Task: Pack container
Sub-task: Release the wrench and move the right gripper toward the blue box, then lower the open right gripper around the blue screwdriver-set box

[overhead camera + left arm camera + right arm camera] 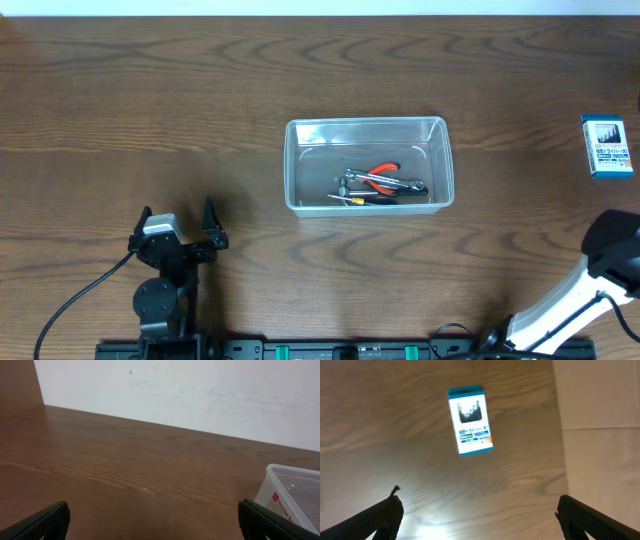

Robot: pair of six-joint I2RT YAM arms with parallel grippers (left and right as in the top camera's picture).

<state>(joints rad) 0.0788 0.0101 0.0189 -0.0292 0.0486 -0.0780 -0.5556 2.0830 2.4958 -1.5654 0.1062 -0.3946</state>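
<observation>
Container (pixel 312 165) sitting mid-table, holding pliers (pixel 383 178); likely handling light, stiff, slippery, best gripping by rim. Left gripper (pixel 153 509) gaping, near left; right gripper (pixel 479 505) gaping too, hovering over box (pixel 470 420) at right.

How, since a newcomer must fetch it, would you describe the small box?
From the clear container mid-table, look far along the wooden table to the overhead view's right edge. The small box lies there alone: opaque, blue-and-white, printed, unlike the transparent tub.
</observation>
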